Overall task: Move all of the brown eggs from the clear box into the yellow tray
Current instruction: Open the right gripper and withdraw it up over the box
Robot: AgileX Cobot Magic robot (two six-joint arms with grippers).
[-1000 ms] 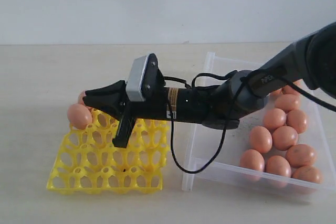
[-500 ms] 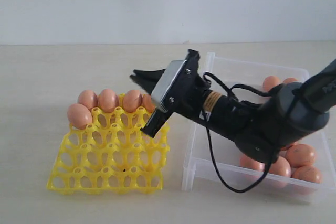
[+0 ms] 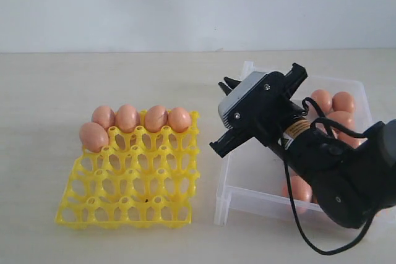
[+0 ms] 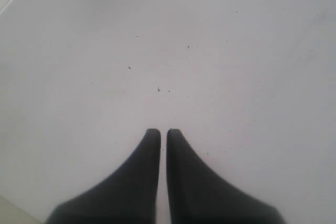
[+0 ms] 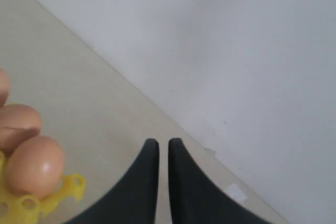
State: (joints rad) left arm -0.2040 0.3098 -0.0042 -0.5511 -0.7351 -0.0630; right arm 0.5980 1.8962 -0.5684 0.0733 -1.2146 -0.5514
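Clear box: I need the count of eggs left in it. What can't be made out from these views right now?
- Brown eggs in the clear box: exterior view, the right arm covers most of them, so no count.
- Yellow tray: right wrist view, cut off by the frame edge; only a corner shows.
- Left gripper: left wrist view shows only a blank pale surface behind it; absent from the exterior view, so its location is unknown.
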